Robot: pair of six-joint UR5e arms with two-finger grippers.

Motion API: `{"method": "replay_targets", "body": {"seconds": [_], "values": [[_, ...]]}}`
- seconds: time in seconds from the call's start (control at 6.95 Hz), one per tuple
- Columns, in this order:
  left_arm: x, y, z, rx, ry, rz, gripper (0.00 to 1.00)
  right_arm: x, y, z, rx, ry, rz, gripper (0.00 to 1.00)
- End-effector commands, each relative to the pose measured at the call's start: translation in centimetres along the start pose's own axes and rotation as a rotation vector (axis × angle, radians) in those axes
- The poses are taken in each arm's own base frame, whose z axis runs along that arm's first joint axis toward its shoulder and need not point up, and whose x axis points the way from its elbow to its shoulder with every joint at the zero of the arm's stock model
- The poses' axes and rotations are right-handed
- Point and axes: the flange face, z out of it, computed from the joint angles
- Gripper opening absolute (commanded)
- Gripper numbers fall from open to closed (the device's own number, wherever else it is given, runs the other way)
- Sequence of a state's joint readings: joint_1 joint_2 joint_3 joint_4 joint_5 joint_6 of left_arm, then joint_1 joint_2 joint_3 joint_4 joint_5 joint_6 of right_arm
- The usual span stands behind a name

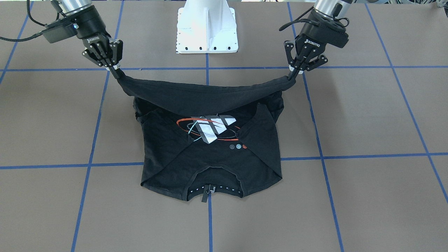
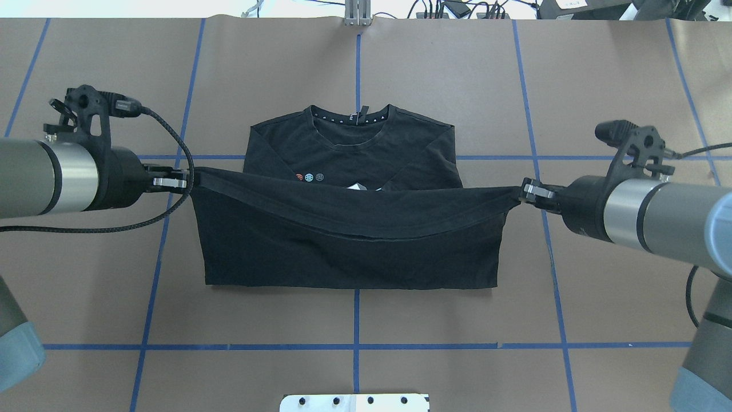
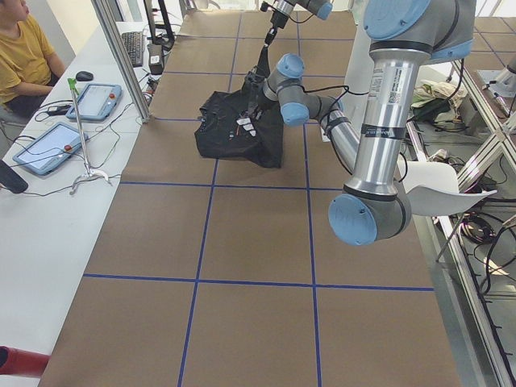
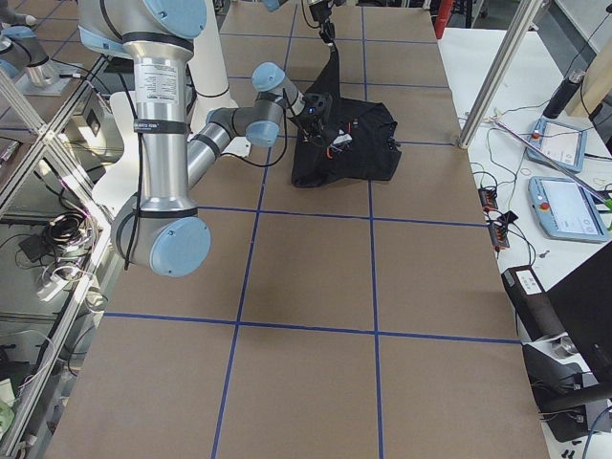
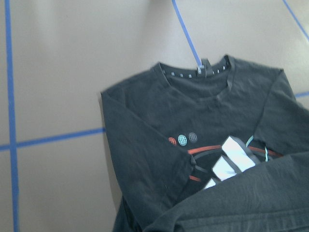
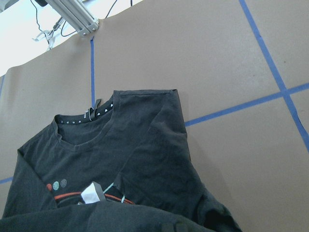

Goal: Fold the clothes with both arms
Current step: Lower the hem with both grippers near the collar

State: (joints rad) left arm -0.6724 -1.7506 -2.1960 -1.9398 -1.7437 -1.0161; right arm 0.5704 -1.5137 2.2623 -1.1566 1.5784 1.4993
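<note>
The black T-shirt (image 1: 210, 157) lies face up on the brown table, sleeves folded in over the chest, collar (image 2: 357, 117) away from the robot's base. Its grey-white graphic (image 1: 211, 128) with red and cyan rings partly shows. The hem is lifted off the table and stretched as a sagging band (image 2: 354, 212) between both arms. My left gripper (image 2: 186, 180) is shut on the hem's left corner and my right gripper (image 2: 523, 191) on the right corner. In the front-facing view the left gripper (image 1: 295, 71) is on the right and the right gripper (image 1: 113, 68) on the left. Both wrist views look down on the shirt (image 5: 193, 145) (image 6: 125, 145).
The white pedestal base (image 1: 207, 28) stands behind the shirt at the robot's side. Blue tape lines (image 2: 357, 346) grid the brown table. A person in yellow (image 3: 24, 52) sits at a side bench with tablets (image 3: 93, 101). A metal post (image 3: 121, 56) rises at the table's edge.
</note>
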Motion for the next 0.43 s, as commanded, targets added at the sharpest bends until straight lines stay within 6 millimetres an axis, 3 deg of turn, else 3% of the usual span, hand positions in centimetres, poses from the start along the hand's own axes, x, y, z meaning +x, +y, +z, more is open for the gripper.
{"method": "replay_targets", "body": {"seconds": [0.0,0.29], "values": [[0.0,-3.2,3.9,0.049,-0.059,-0.014,0.0,-5.3,-3.3,2.7,0.044,0.065,-0.004,0.0],[-0.8,-7.1,9.0,0.068,-0.138,0.015,0.0,-4.0,-6.6,4.9,0.054,0.139,-0.04,0.0]]}}
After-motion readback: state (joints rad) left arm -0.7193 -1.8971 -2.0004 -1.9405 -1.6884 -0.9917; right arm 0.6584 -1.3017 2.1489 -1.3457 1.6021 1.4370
